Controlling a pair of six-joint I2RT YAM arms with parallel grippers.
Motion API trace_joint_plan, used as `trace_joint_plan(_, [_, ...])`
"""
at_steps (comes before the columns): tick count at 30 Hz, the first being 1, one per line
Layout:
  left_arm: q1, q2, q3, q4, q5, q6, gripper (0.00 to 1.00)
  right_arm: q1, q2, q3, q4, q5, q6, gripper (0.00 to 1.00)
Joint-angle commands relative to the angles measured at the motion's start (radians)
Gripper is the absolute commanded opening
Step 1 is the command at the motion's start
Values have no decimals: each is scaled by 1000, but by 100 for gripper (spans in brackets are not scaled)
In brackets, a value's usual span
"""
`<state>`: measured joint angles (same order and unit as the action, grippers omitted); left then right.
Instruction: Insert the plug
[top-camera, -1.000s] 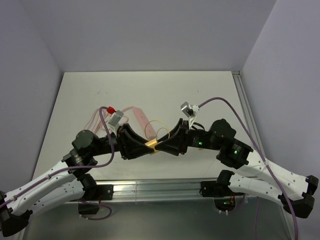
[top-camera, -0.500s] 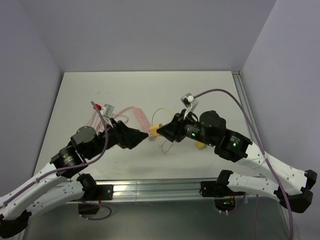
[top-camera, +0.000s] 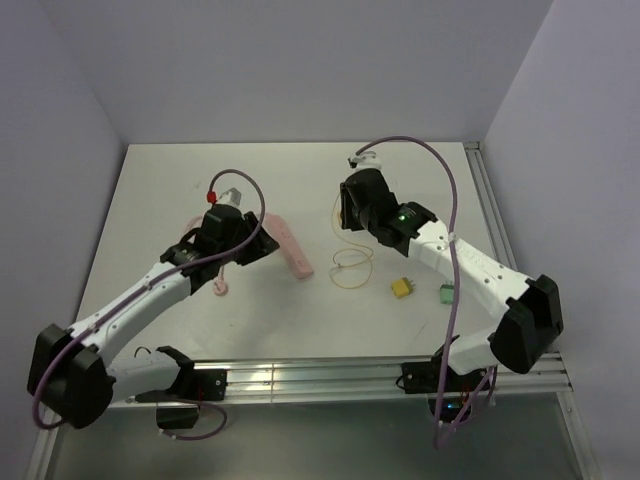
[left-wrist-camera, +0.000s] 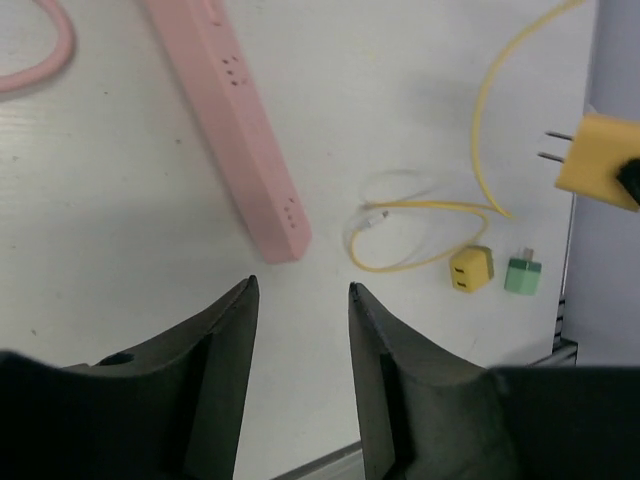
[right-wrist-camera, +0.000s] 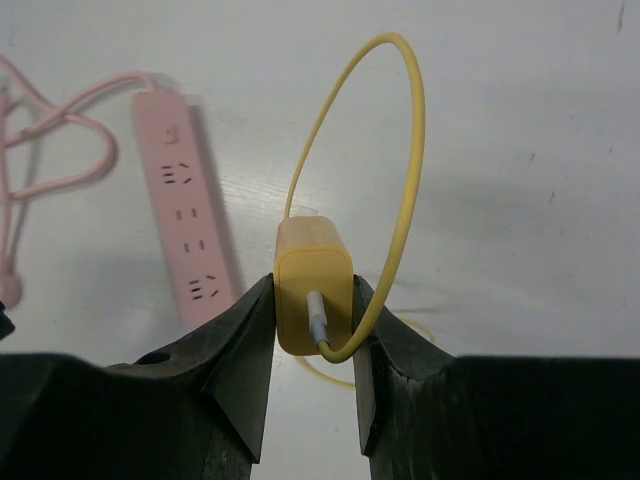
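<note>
A pink power strip (top-camera: 288, 245) lies on the table, sockets up; it also shows in the left wrist view (left-wrist-camera: 240, 130) and the right wrist view (right-wrist-camera: 185, 230). My right gripper (top-camera: 350, 208) is shut on a yellow plug (right-wrist-camera: 313, 290) and holds it above the table, right of the strip. The plug's prongs show in the left wrist view (left-wrist-camera: 597, 160). Its yellow cable (right-wrist-camera: 405, 150) loops up and trails to the table (top-camera: 352, 266). My left gripper (top-camera: 250, 246) is open and empty (left-wrist-camera: 300, 290), above the table beside the strip's near end.
A small yellow cube charger (top-camera: 404, 288) and a green one (top-camera: 443, 293) lie at the near right; both show in the left wrist view (left-wrist-camera: 470, 268) (left-wrist-camera: 523, 275). The strip's pink cord (top-camera: 205, 262) curls at its left. A metal rail (top-camera: 320, 378) runs along the near edge.
The two grippers met at the yellow plug and have drawn apart. The right one has carried the plug down and to the far right. The left one has swung left, open.
</note>
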<state>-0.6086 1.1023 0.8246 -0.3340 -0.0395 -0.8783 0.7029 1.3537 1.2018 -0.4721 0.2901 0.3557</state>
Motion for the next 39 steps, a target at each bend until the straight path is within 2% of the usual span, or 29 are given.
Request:
trace_joint_plan(1, [99,108,37,93,157,2,47,-40,33,84,26,-15,-63,0])
trace_joint_plan(6, [139,327,143,138,210,10,45,-80,84,53,111,-218,-34,0])
trace_joint_plan(10, [158,415,218,182,224,21,39,-85,120,50,144,-285,-32,0])
trace_joint_plan(15, [174,508,272,174,211,36,21,-88,139,53,173,-322,-38,0])
trace_joint_plan(18, [191,547,262,216,233,32,9,-92,160,62,181,-399,-38,0])
trace_joint_plan(21, [201,585,249,249,248,36,3,-91,168,61,188,-451,-34,0])
trace_joint_plan(26, [219,617,208,322,270,41,0,-92,200,55,185,-499,-43,0])
trace_joint_plan(32, [233,607,148,325,251,25,0,-91,237,88,136,-583,-76,0])
trace_joint_plan(39, [244,642,91,355,259,13,0,-46,295,143,24,-542,-115,0])
